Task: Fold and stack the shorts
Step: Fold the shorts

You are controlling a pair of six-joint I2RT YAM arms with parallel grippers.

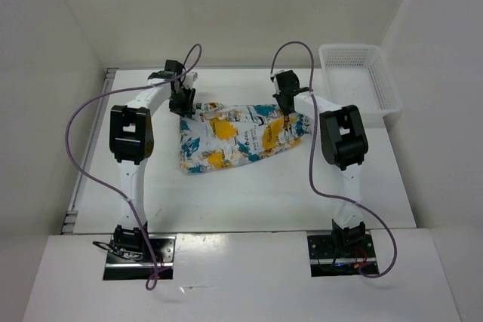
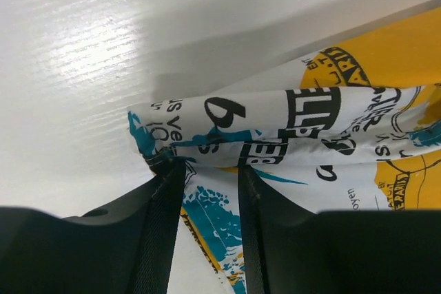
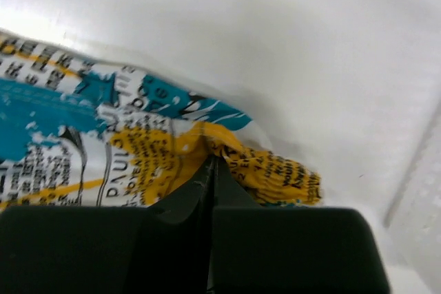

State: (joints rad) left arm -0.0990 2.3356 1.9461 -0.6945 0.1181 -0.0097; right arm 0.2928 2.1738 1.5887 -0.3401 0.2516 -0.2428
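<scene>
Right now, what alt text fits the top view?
Printed shorts lie on a white table, the left gripper at their far left corner, the right gripper at their far right. A white basket sits far right.

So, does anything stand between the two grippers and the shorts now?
Nothing visible does. The left gripper is part open at the far edge of the shorts, and the right gripper is shut on a yellow patch. The mesh basket stands apart, at the far right.

White table (image 1: pixel 249 194), printed shorts (image 1: pixel 234 141) mid-table, mesh basket (image 1: pixel 358 77) far right corner
</scene>
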